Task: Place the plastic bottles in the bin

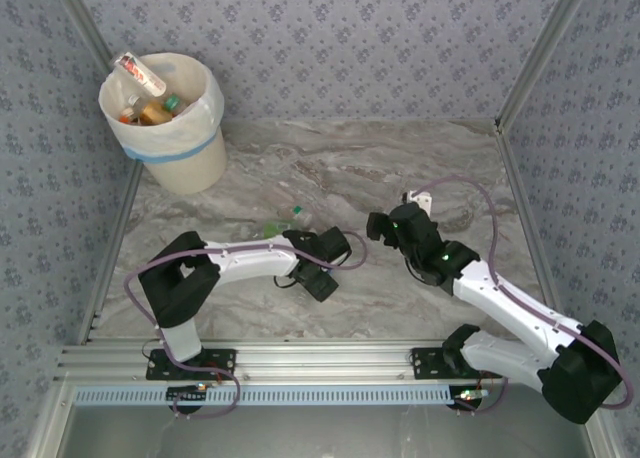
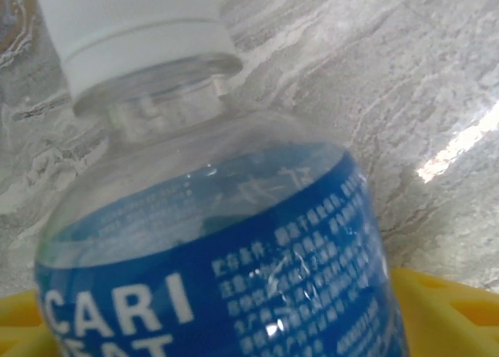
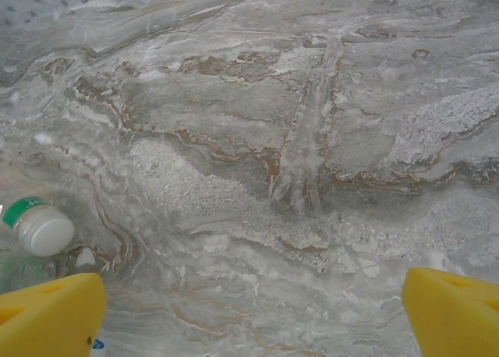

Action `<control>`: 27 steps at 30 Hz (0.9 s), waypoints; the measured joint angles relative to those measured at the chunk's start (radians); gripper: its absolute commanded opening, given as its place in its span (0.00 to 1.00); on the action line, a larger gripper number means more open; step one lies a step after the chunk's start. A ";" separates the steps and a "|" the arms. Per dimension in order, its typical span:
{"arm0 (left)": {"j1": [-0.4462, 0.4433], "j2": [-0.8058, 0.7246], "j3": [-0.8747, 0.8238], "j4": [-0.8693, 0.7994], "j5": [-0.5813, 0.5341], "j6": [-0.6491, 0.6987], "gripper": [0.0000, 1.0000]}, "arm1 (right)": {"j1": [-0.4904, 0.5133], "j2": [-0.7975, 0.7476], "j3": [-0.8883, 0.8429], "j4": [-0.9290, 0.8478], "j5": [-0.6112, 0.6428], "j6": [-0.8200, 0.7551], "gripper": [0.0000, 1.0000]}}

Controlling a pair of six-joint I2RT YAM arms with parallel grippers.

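Note:
A clear plastic bottle [image 2: 234,248] with a blue label and a white cap lies between my left gripper's [image 2: 234,326] yellow fingers [image 2: 448,310], which stand close on both sides; whether they press it I cannot tell. From above, that gripper [image 1: 330,250] hangs low over the table's middle. A second plastic bottle [image 1: 297,210] with a green-banded cap lies just beyond it and appears again as a white-capped bottle [image 3: 43,231] left of my right gripper [image 3: 249,318]. The right gripper [image 1: 412,206] is open over bare marble. The bin [image 1: 170,153] stands far left with several bottles inside.
One bottle [image 1: 140,73] rests tilted on the bin's back rim. Patterned walls close the table [image 1: 400,158] on the left, back and right. An aluminium rail [image 1: 320,363] runs along the near edge.

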 measured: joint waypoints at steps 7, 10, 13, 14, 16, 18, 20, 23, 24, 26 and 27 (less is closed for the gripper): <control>0.067 -0.009 -0.035 0.050 0.045 -0.032 0.60 | 0.002 -0.068 0.024 0.005 -0.190 -0.280 1.00; 0.085 -0.026 -0.050 0.071 0.045 -0.040 0.53 | 0.012 -0.087 0.035 0.016 -0.263 -0.377 1.00; 0.097 -0.046 -0.064 0.071 0.056 -0.045 0.45 | 0.031 -0.087 0.038 0.030 -0.299 -0.448 1.00; 0.097 -0.057 -0.067 0.071 0.063 -0.050 0.43 | 0.038 -0.085 0.038 0.036 -0.297 -0.462 1.00; 0.098 -0.074 -0.067 0.072 0.074 -0.065 0.38 | 0.046 -0.080 0.040 0.056 -0.283 -0.470 1.00; 0.104 -0.098 -0.067 0.072 0.083 -0.075 0.34 | 0.046 -0.077 0.039 0.094 -0.257 -0.470 1.00; 0.112 -0.124 -0.067 0.078 0.090 -0.086 0.30 | 0.041 -0.077 0.030 0.154 -0.227 -0.467 1.00; 0.130 -0.173 -0.067 0.082 0.097 -0.093 0.21 | 0.021 -0.088 -0.011 0.268 -0.194 -0.443 1.00; 0.138 -0.193 -0.067 0.083 0.102 -0.093 0.21 | 0.006 -0.093 -0.023 0.289 -0.188 -0.421 1.00; 0.154 -0.235 -0.066 0.084 0.112 -0.094 0.21 | -0.036 -0.100 -0.029 0.298 -0.184 -0.374 1.00; 0.163 -0.259 -0.066 0.083 0.119 -0.093 0.21 | -0.069 -0.103 -0.029 0.299 -0.192 -0.351 1.00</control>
